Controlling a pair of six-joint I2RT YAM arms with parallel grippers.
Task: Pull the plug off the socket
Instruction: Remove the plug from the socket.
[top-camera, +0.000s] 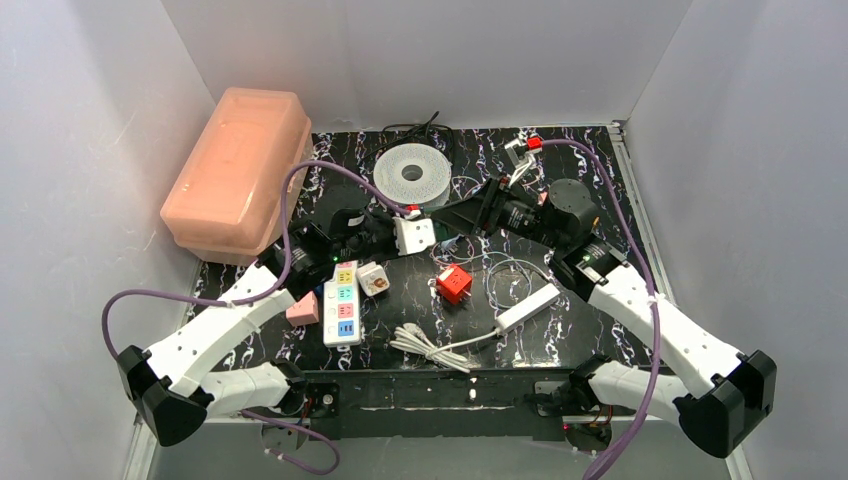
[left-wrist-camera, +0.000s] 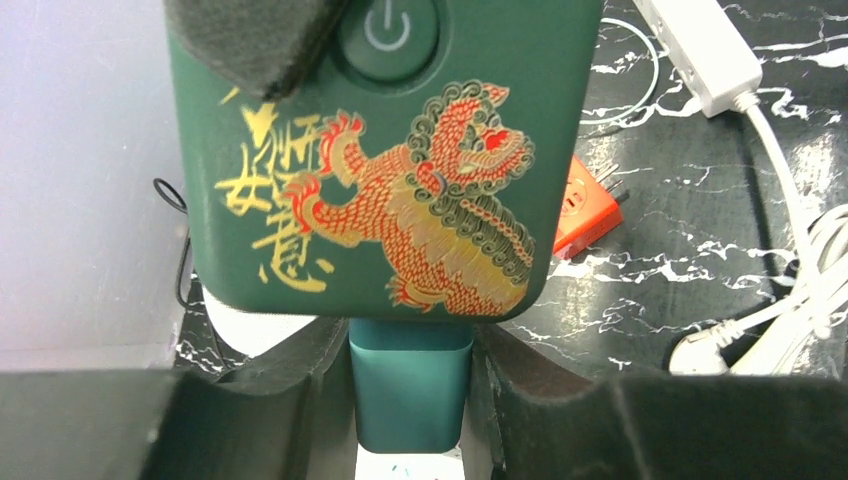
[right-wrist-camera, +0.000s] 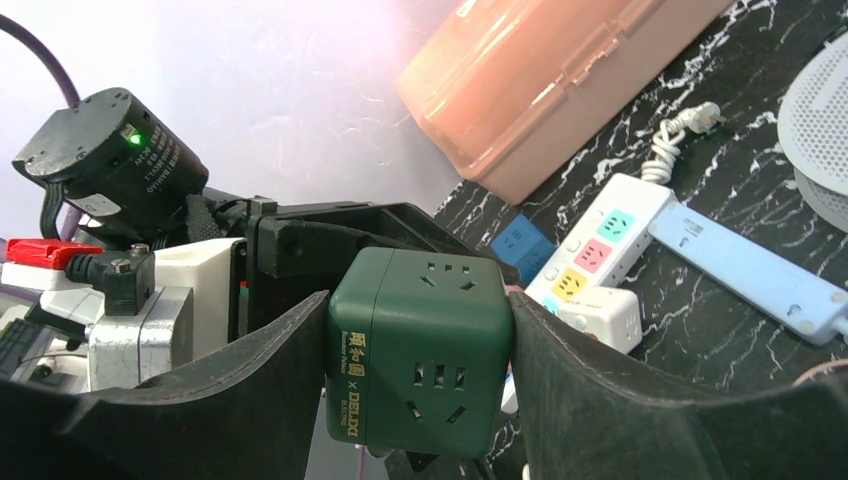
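Two grippers worked over the table's middle: right gripper clamped the green socket cube, left gripper closed on the plug, prongs hidden

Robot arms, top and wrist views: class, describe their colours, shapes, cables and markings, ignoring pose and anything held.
The left arm and right arm have white, rounded link shells with black joint housings. A purple cable loops loosely along each. The jaws carry thick black foam pads. One round black motor shows a green light.
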